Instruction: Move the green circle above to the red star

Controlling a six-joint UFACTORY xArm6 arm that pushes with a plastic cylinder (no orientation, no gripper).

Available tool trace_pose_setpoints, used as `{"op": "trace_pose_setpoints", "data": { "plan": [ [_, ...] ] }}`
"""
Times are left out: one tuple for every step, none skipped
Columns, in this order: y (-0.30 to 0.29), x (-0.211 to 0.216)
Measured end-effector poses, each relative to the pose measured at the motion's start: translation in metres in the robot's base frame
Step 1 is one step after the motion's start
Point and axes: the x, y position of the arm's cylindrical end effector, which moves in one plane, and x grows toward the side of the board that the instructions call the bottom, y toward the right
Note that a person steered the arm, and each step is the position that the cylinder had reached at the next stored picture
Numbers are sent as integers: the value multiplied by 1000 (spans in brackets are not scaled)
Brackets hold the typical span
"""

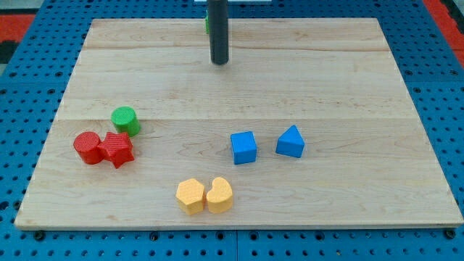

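The green circle [125, 119] lies on the wooden board at the view's left, just above and touching the red star [116, 149]. A red circle [88, 147] sits against the star's left side. My tip [219, 62] is at the view's top centre, far up and to the right of the green circle, touching no block. A green block [206, 25] is mostly hidden behind the rod at the board's top edge; its shape cannot be made out.
A blue cube [243, 147] and a blue wedge-like block [291, 141] lie right of centre. Two yellow blocks [191, 196] [220, 194] sit side by side near the view's bottom. The board's edge [239, 227] borders blue pegboard.
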Motion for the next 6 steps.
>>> {"op": "trace_pose_setpoints", "data": {
  "plan": [
    [-30,90],
    [-84,119],
    [-103,117],
    [-125,108],
    [-150,16],
    [-231,20]
  ]
}}
